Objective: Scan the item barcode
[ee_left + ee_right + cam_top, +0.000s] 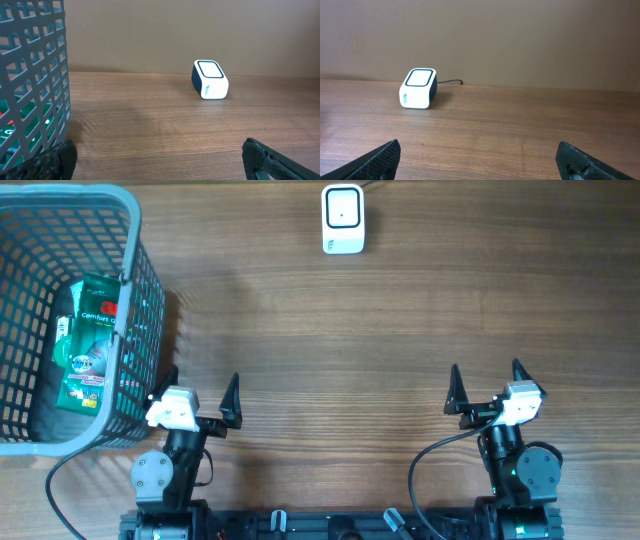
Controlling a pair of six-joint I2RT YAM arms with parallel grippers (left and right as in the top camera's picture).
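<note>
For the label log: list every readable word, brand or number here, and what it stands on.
"Comfort": white lettering on the green package in the basket. The rest of its print is too small to read.
Blue print on the side of the scanner: too blurred to read.

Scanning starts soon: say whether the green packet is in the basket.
In. The green packet lies on the basket floor, inside its mesh walls.

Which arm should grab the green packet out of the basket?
Left. The left gripper sits right beside the basket holding the green packet, jaws open; the right gripper is much farther away.
</note>
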